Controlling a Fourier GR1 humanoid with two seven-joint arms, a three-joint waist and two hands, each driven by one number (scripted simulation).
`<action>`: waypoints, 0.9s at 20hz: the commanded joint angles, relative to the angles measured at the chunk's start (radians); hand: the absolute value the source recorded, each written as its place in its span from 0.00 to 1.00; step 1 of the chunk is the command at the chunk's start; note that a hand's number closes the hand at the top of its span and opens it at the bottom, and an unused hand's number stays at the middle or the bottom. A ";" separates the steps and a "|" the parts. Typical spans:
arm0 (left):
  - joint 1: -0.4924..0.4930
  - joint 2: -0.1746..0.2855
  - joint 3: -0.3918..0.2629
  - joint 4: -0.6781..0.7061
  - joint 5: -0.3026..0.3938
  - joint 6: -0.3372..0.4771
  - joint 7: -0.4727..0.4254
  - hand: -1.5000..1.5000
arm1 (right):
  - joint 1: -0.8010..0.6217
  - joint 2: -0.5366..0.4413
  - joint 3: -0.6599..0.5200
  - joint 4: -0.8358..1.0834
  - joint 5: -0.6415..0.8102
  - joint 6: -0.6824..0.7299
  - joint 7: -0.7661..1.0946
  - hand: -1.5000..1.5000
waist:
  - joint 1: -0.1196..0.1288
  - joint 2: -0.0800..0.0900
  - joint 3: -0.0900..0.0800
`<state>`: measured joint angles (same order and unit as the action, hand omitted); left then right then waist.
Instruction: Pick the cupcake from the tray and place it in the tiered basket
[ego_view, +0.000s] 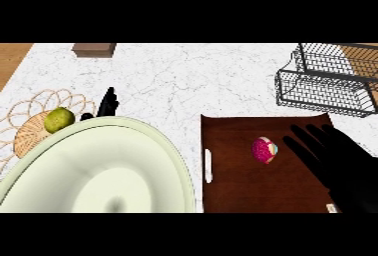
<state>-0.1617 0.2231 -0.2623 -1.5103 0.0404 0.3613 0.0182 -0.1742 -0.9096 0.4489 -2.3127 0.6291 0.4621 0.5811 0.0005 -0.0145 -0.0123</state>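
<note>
The pink-frosted cupcake (266, 150) lies on the dark brown rectangular tray (236, 192), the right robot hand (336, 165) just beside it, fingers straight, holding nothing. The left robot hand (108, 103) shows straight fingers behind a large pale plate (111, 170).

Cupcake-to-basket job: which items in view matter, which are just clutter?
Job: cupcake, brown tray, wire tiered basket, right hand (open, beside the cupcake).
Lying about: pale green plate, green fruit on woven mat, brown block at far edge, left hand resting behind the plate.
</note>
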 joint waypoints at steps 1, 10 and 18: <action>-0.011 0.001 -0.016 -0.020 -0.008 -0.011 0.016 0.50 | -0.066 -0.011 0.147 -0.045 0.147 0.150 0.214 0.00 | 0.027 0.006 0.002; -0.023 -0.032 -0.025 0.014 -0.012 -0.009 0.000 0.50 | -0.219 0.395 0.480 0.176 0.294 0.297 0.548 0.00 | 0.035 0.012 0.005; -0.027 -0.004 0.004 -0.021 -0.013 -0.013 0.034 0.50 | -0.244 0.692 0.513 0.468 0.390 0.412 0.614 0.00 | 0.015 0.010 0.008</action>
<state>-0.2034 0.2114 -0.2635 -1.5163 0.0287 0.3515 0.0564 -0.4015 -0.3565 0.9453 -1.9557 0.9888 0.7192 0.9867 0.0224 -0.0047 -0.0051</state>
